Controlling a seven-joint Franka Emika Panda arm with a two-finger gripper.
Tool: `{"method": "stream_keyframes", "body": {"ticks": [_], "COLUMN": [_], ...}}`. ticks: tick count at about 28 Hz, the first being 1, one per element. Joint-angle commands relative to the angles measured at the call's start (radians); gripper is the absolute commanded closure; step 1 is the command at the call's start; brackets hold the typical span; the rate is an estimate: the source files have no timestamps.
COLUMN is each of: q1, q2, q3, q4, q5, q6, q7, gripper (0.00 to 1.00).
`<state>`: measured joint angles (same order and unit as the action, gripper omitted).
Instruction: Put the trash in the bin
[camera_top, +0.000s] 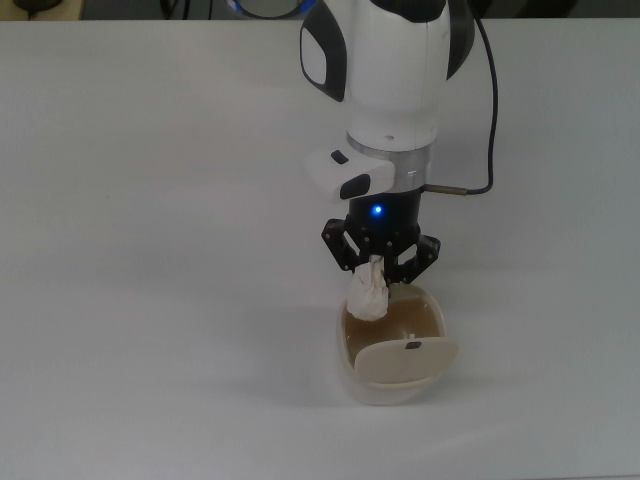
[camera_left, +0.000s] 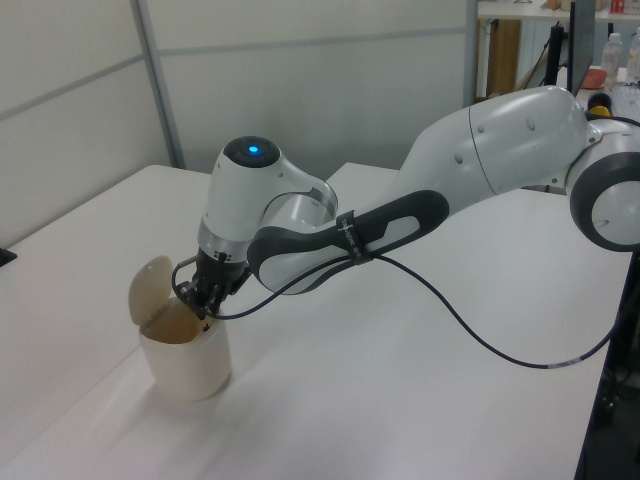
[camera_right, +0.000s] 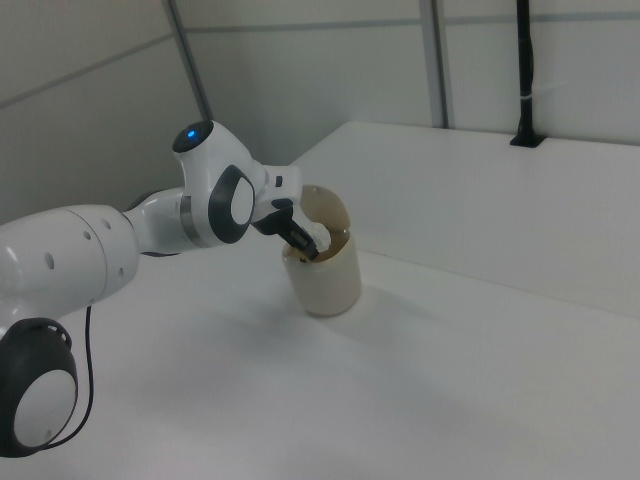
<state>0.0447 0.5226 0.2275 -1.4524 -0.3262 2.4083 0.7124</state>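
Table (camera_top: 130, 200): white surface, bare on the top view's left. Arm (camera_left: 480, 150): white with grey joints, reaching in from the left view's right, a blue light lit on its wrist. Cable (camera_top: 490, 110): black, looping off the wrist on the top view's right. Gripper (camera_top: 378, 272): pointed down at the bin's mouth, fingers opening to release the trash (camera_top: 368, 295), a crumpled white wad hanging from the fingertips. The trash sits directly over the opening at the rim, on the side away from the lid in the top view. Bin (camera_top: 352, 375): cream-beige, upright on the table, flap lid (camera_top: 408, 360) swung open, interior visible.
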Motion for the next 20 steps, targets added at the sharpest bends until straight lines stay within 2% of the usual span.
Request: {"method": "stream_keyframes", "body": {"ticks": [1,10,14,17,19,20], "q1": [0.034,0.037,0.027,0.017,0.012,0.003], "q2": [0.013,-0.006,-0.03,-0.053,-0.064,-0.082], "q3": [-0.017,-0.014,-0.014,-0.011,-0.013,-0.016], "q4": [0.027,0.027,0.026,0.024,0.024,0.024], "q5": [-0.04,-0.033,-0.024,0.013,0.061,0.108], "q6": [0.003,-0.012,-0.083,-0.198,-0.254,-0.305], "q7": [0.036,0.033,0.024,-0.036,-0.092,-0.155], "gripper": [0.0,0.0,0.0,0.0,0.0,0.0]}}
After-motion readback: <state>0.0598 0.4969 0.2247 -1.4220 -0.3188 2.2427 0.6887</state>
